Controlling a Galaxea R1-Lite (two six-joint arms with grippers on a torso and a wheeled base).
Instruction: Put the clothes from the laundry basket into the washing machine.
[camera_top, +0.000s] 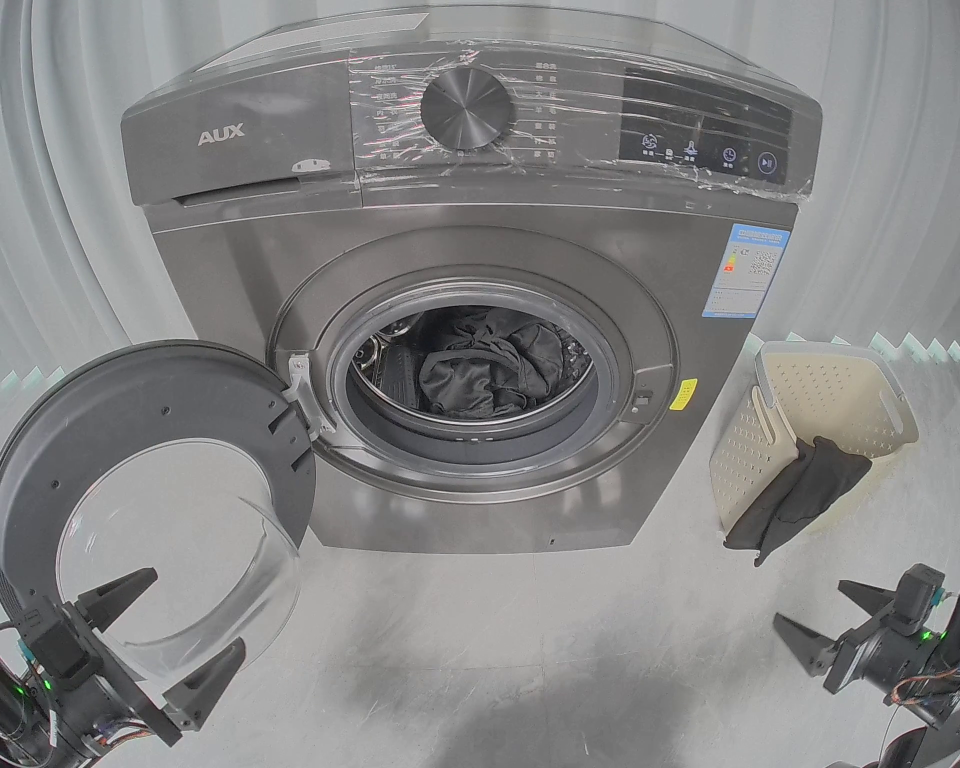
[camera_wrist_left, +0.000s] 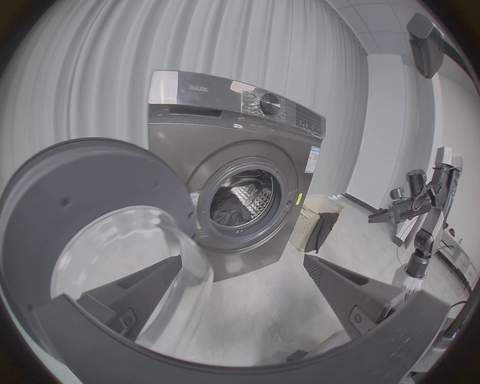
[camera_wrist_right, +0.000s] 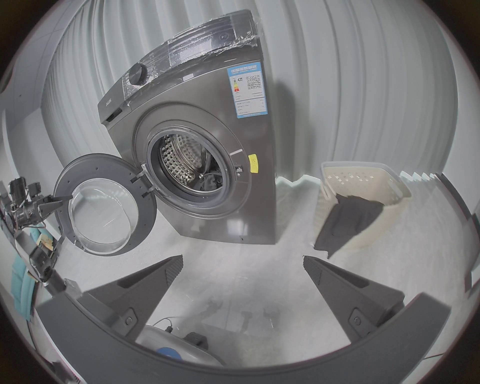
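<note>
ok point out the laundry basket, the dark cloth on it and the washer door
laundry basket (camera_top: 745, 452), head view, perforated side wall
dark cloth (camera_top: 815, 480), head view, mid fabric
washer door (camera_top: 150, 395), head view, grey upper frame

Pale grey mottled floor (camera_top: 500, 640) is carrying the grey metal front-loading washing machine (camera_top: 250, 260). Cream perforated plastic laundry basket (camera_top: 840, 390) is sitting just beside it. Black garment (camera_top: 800, 490) is hanging over its rim, tip reaching the floor.

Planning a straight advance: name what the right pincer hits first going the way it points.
Probably the washing machine, low on its front panel; the floor between it and the right pincer looks free, though depth is unclear.
</note>
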